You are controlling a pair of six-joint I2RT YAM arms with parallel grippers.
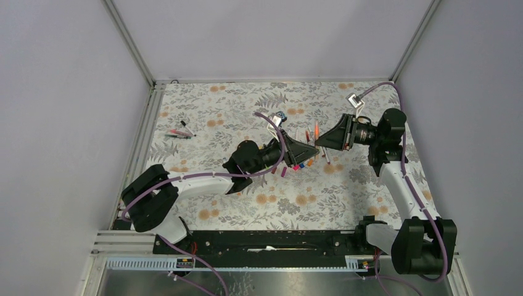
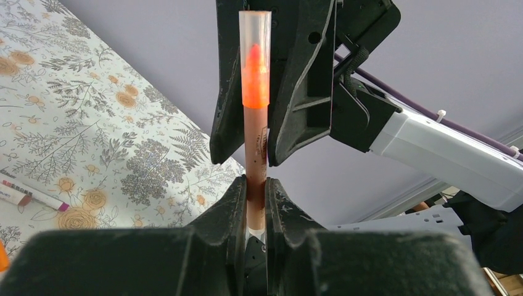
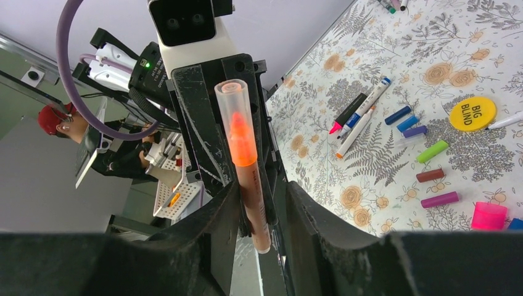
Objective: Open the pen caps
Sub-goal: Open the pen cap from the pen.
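I have the orange pen [image 2: 255, 142] clamped by its barrel in the left end effector [image 2: 256, 185] above the middle of the desk [image 1: 277, 209], long axis crosswise to both arms, its barrel also between the narrow jaws of the right end effector [image 3: 262, 194], whose grip I cannot tell.

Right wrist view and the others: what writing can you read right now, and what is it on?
"BIG BLIND": on the yellow disc.
Dark print on the orange pen: too blurred to read.
Nothing else is legible; anything in the top view is too small to read.
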